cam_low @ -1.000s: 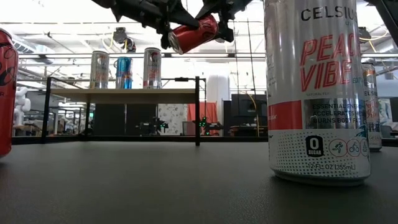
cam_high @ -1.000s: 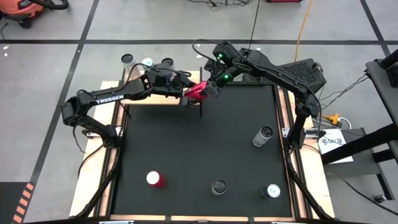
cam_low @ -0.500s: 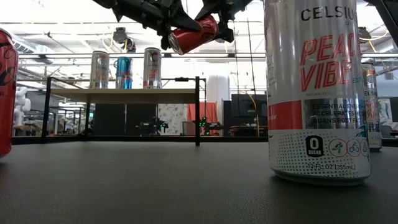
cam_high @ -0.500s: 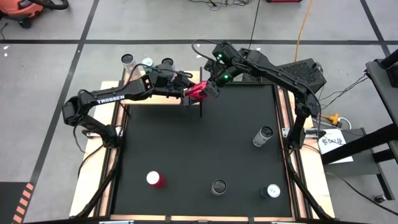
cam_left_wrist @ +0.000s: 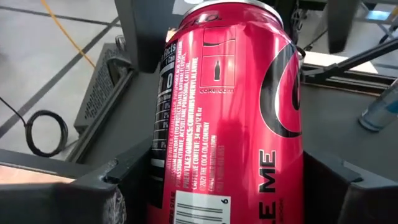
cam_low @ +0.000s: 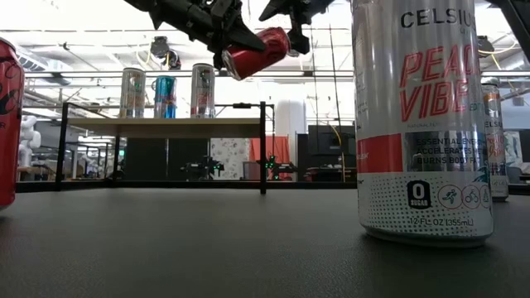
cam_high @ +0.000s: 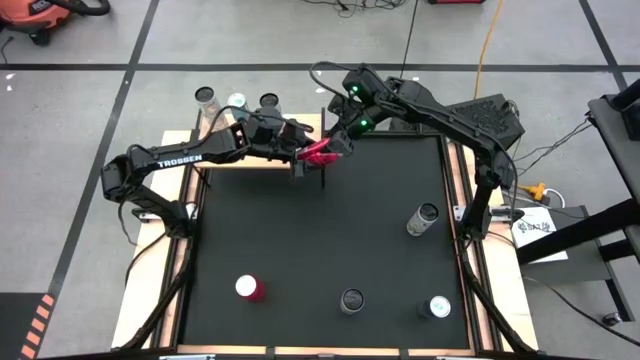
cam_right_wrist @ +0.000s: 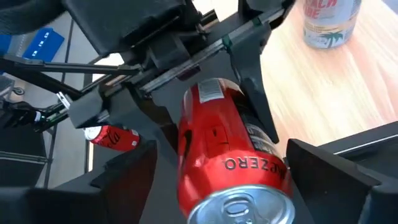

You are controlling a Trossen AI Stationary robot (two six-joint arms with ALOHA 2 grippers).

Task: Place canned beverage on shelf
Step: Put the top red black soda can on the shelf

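From above, my left gripper (cam_high: 300, 152) holds the red aluminium cola can (cam_high: 318, 151) over the pale wooden shelf's (cam_high: 245, 160) right end; level view shows it tilted, my wrist view fingers pinching mid-body, where this thin, slick, dentable wall grips best.

Two dark, slender jointed arms; the left arm (cam_high: 175, 156) carries white TROSSEN lettering, the right arm (cam_high: 440, 112) shows small green lights and a looping black cable
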